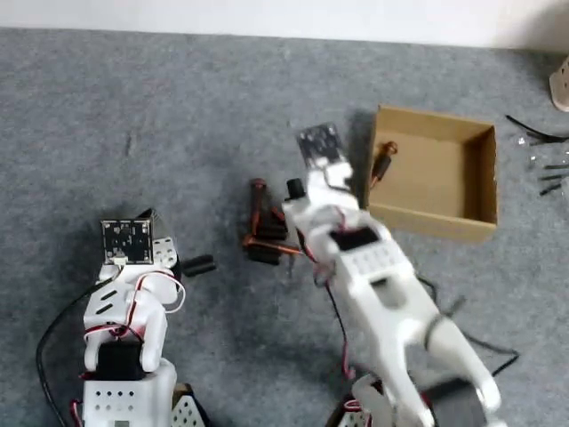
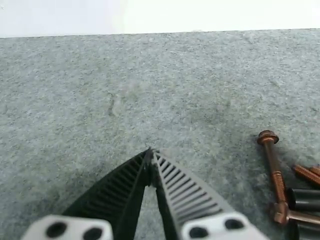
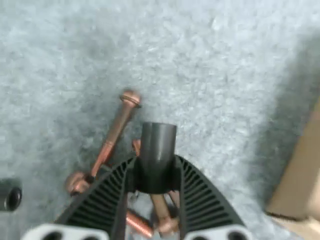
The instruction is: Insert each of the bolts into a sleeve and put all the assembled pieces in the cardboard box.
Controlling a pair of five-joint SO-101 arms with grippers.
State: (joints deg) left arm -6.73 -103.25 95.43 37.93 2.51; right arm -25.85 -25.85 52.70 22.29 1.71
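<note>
A coarse grey mat covers the table and runs back to a white wall along its far edge. A few thin dark strips lie scattered at the mat's right margin. On the right side stands an open cardboard box. Inside it, one assembled piece, a copper bolt seated in a sleeve, rests against the wall nearest my right arm. Near that box, my right gripper pinches a dark sleeve, whose open end pokes out past the fingertips. The gripper is poised over a pile of copper bolts and black sleeves that lies on the mat between my two arms. One long bolt lies flat at the pile's edge, its head pointing away from the heap. My left gripper, its ribbed fingers pressed together on nothing, sits low over bare mat, well to the side of the pile. A lone sleeve lies on the mat just beside my left arm.
</note>
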